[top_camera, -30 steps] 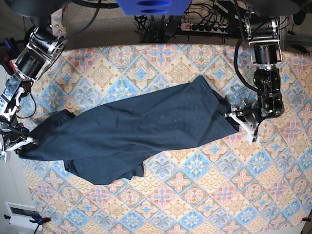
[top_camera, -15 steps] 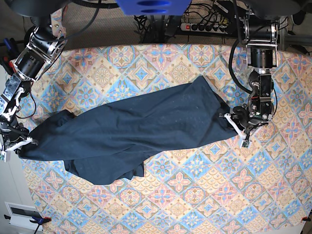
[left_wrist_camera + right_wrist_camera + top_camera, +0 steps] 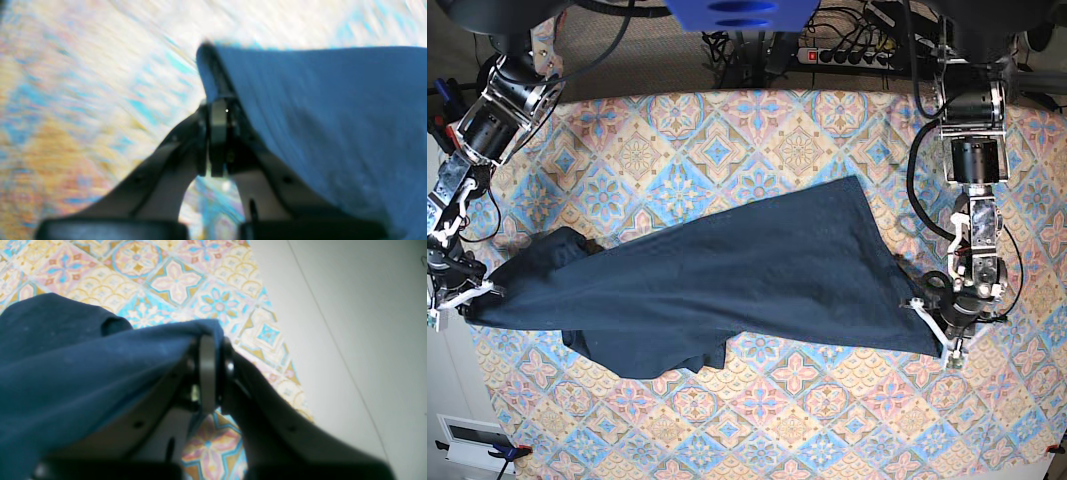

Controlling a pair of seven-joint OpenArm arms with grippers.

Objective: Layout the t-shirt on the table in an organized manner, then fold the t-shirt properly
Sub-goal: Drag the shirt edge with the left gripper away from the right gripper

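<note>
Base view: dark navy soft-fabric t-shirt (image 3: pixel 717 275) stretched across tile-patterned table (image 3: pixel 727 130), long axis running between grippers. Left gripper (image 3: pixel 939 335) clamped on one shirt corner; right gripper (image 3: pixel 472 296) clamped on opposite end, at table's edge.

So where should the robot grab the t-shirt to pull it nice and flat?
By its outer corners, coming in from the table's ends. The t-shirt lies as a long band, so end pulls stretch it. The left gripper and right gripper each pinch an end corner already; the bunched lower flap needs spreading next.
</note>
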